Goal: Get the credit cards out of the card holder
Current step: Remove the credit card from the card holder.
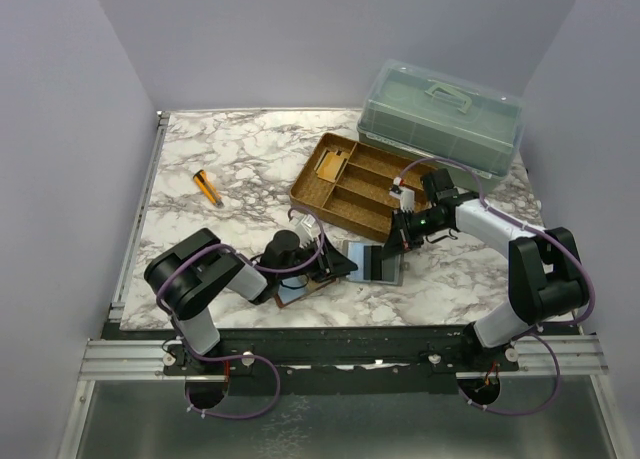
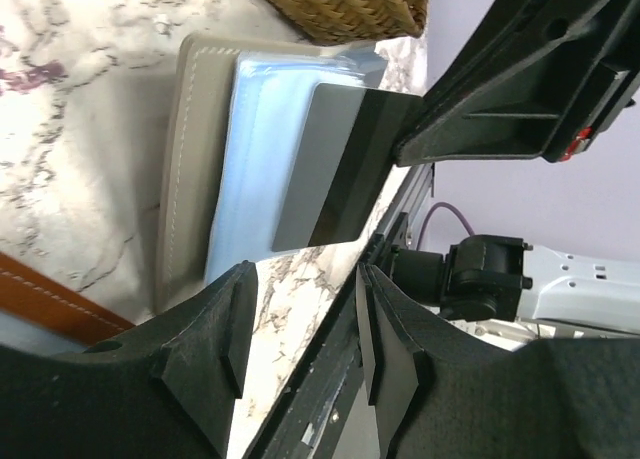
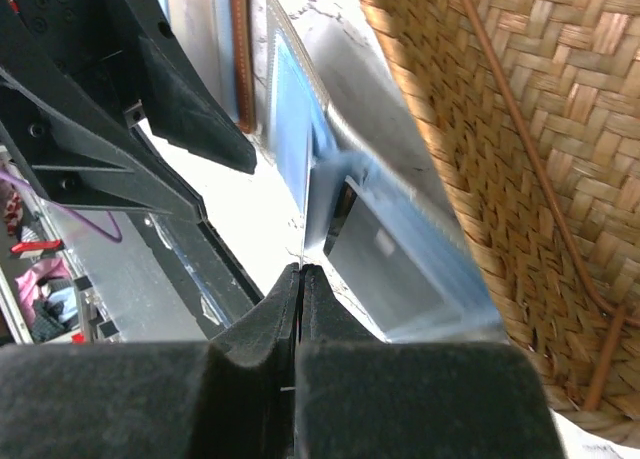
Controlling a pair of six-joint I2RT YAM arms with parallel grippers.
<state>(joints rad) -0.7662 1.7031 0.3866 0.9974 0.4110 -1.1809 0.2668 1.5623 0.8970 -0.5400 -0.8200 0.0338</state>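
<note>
**Inspector:** State of the right claw point(image 3: 301, 271)?

**Examiner:** Clenched. It pinches the thin edge of a dark grey card point(image 2: 330, 169). In my judgement an edge pinch suits a flat card, since it leaves the faces free to slide.

**Inspector:** Where does that card sit?

**Examiner:** Across the clear blue panel of the blue-grey card holder, just beside the woven tray point(image 3: 520, 119). I cannot tell whether it is tucked into a sleeve or only lying on top.

**Inspector:** And beside the card holder?

**Examiner:** A reddish-brown item lies opened on the marble surface point(image 1: 250, 159). It is near the front edge, under the left arm's wrist and close beside the card holder. I cannot tell whether the two touch. A bluish inner panel faces up, and any cards inside it are hidden from all three views.

**Inspector:** Left claw point(image 2: 305, 279)?

**Examiner:** Released. The fingers are spread with nothing between them, low over the surface and pointing toward the card holder.

**Inspector:** Assessment?

**Examiner:** The left arm appears placed to steady or pin the leather while the right one handles the card. The risk is that the pinched card skews or slips from so narrow a grip.
</note>
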